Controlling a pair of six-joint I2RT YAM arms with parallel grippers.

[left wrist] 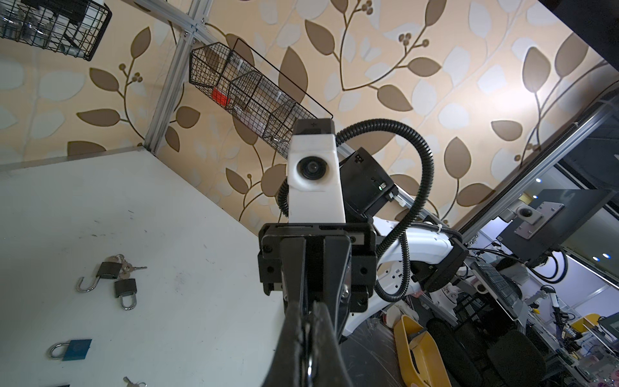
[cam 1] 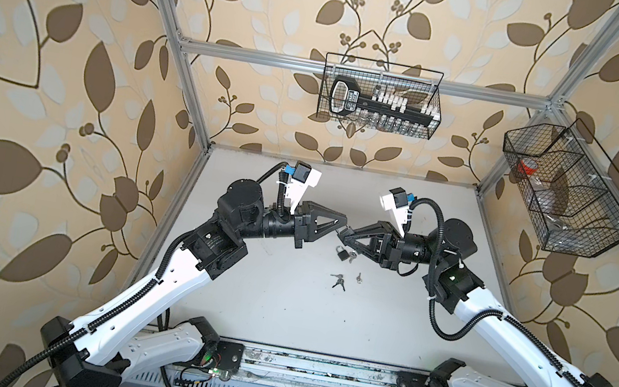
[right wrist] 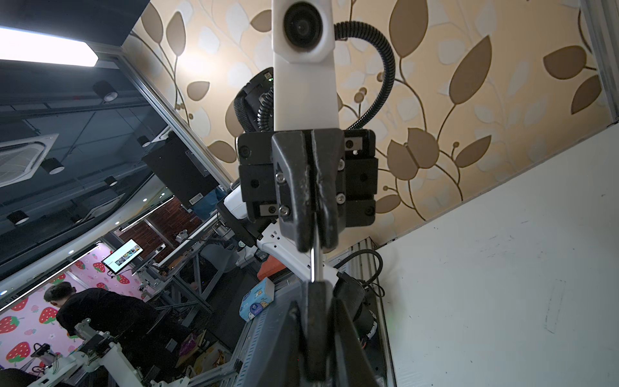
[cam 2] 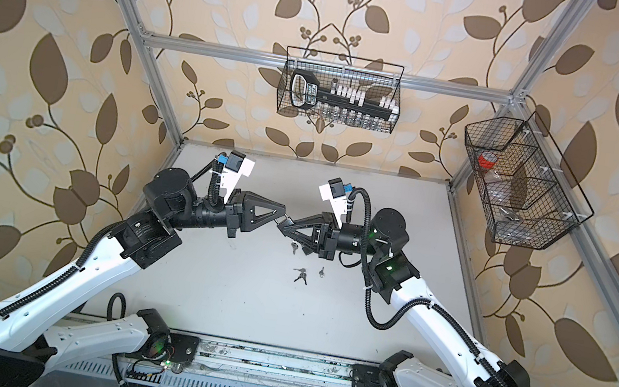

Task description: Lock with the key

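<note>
L end effector point(cam 1: 344, 222) pressed together on a thin piece of metal; it sticks out past its tips. R end effector point(cam 1: 345, 237) pinching the small dark padlock point(right wrist: 316, 301) body. Tips meet nose to nose in mid-air over centre of tabletop point(cam 1: 261, 300). The metal touches the padlock body; can't tell if it's in the keyway. Another padlock point(cam 1: 341, 253) and loose keys point(cam 1: 338, 281) lie on the tabletop just below.

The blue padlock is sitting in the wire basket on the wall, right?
Not quite. The blue padlock is lying on the white table, not in a wire basket. The left wrist view shows it.
</note>
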